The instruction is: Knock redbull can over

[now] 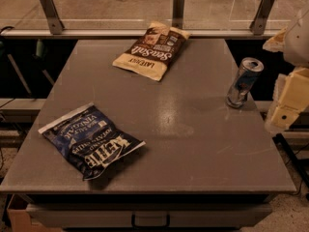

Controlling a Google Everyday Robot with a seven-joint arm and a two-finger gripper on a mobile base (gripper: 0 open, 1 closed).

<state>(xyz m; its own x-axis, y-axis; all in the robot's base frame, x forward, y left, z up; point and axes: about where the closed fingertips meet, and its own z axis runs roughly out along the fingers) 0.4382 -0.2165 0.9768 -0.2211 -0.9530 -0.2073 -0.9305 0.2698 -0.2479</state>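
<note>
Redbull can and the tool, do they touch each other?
Apart. The camera view shows a dark gap between the redbull can and the tool off the table's right edge.

The jaws (pale, right of the redbull can (244,82)) are cut off by the right edge.

Over at the far right edge, the pale cream, blocky plastic gripper (288,101) hangs low, with the white rounded arm (299,37) directly above it.
</note>
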